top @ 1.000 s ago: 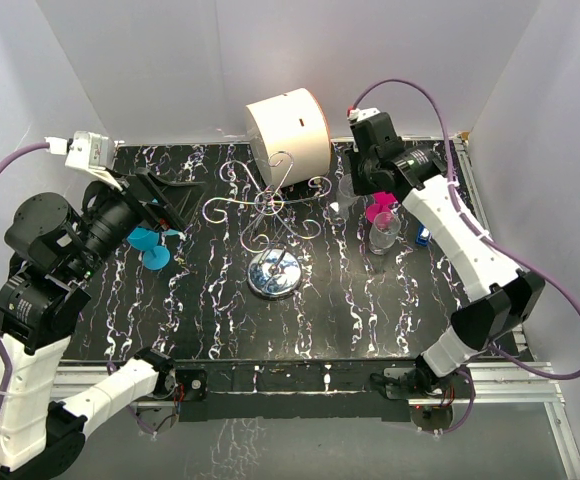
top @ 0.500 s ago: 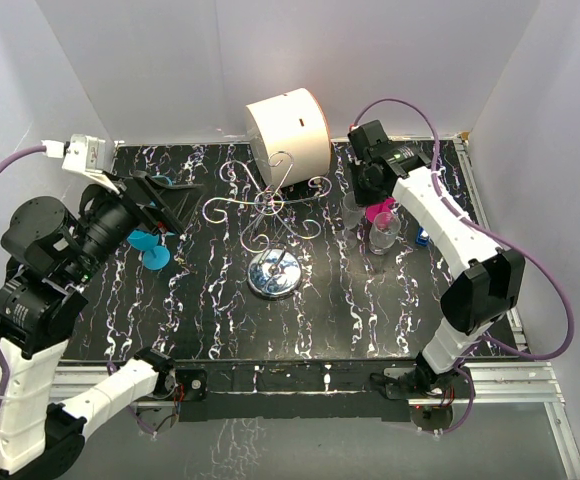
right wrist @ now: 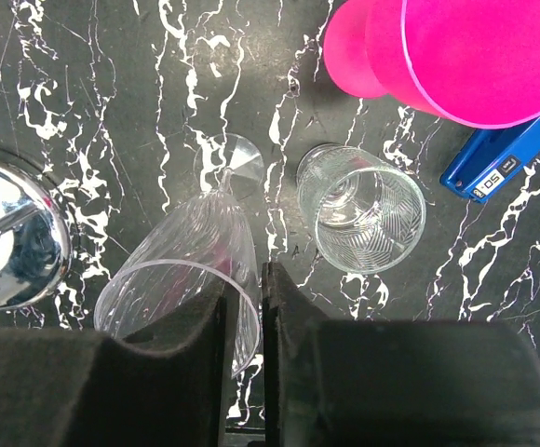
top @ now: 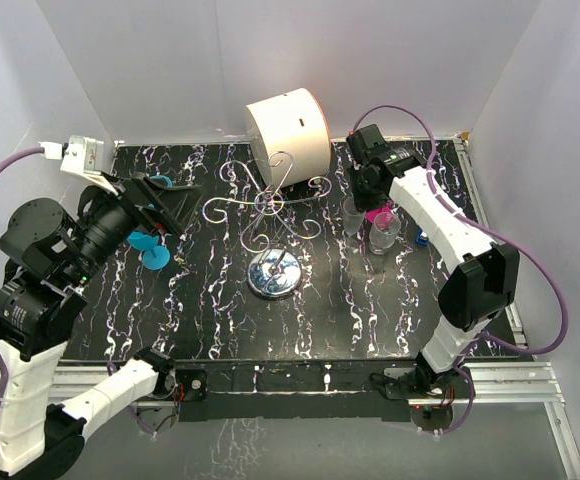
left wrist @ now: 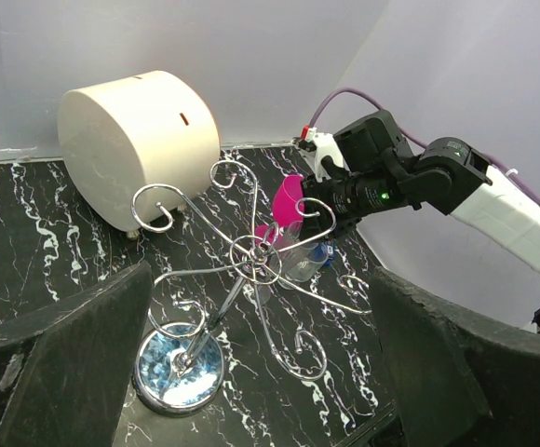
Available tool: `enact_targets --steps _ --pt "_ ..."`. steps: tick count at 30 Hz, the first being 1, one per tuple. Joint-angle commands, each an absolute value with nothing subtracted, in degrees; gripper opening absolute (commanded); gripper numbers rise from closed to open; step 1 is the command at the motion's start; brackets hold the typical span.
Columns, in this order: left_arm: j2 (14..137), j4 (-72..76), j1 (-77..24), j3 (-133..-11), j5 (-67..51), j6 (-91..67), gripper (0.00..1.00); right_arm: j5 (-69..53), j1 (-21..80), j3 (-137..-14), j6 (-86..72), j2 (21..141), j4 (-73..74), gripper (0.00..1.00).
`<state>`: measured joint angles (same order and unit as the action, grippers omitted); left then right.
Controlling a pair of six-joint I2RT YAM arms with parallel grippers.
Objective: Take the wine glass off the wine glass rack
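The wine glass rack [top: 273,205] is a silver wire stand with scroll arms and a round chrome base [top: 274,272]. It also shows in the left wrist view [left wrist: 256,259]. My right gripper [top: 362,190] is shut on the rim wall of a clear wine glass [right wrist: 191,265]. The glass tilts with its foot [right wrist: 239,156] pointing down at the table. In the top view the glass [top: 351,212] is just right of the rack's arms, apart from them. My left gripper [top: 160,205] is open and empty, left of the rack, with black fingers [left wrist: 65,363] framing it.
A white drum [top: 288,128] lies behind the rack. A pink cup [right wrist: 475,56], a clear patterned tumbler [right wrist: 361,208] and a small blue object [right wrist: 503,154] sit right of the held glass. Blue cups [top: 150,245] lie under the left arm.
My right arm has swung its elbow in and carried the wine glass a little toward the near side, lower beside the rack. The left arm shifted only slightly.
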<state>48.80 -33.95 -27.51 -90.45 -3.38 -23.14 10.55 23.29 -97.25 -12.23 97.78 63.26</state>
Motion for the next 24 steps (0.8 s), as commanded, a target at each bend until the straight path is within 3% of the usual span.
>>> enact_targets --steps 1,11,14,16,19,22,24 --pt "48.5 -33.6 -27.5 -91.2 -2.7 -22.9 0.99 10.2 22.8 -99.4 -12.6 97.8 63.2 0.18" --pt "51.6 -35.0 -27.5 -94.0 1.5 -23.3 0.99 11.3 22.7 -107.6 -12.3 94.4 65.6 0.46" --pt "51.9 -34.7 -27.5 -94.5 3.3 -23.4 0.99 10.9 22.7 -109.1 -11.1 91.2 65.2 0.67" --pt "52.2 -34.3 -27.5 -95.0 3.5 -23.3 0.99 10.8 22.7 -109.6 -10.3 88.6 64.3 0.76" --pt "52.8 -34.2 -27.5 -96.2 3.5 -23.1 0.99 12.4 22.7 -109.6 -9.4 83.9 60.8 0.80" --pt "52.9 -33.9 -27.5 -97.0 3.6 -23.0 0.99 14.6 22.7 -104.1 -8.7 76.0 52.2 0.96" --pt "52.6 -33.4 -27.5 -97.4 3.7 -23.1 0.99 14.2 22.7 -99.8 -8.6 69.5 45.1 0.98"
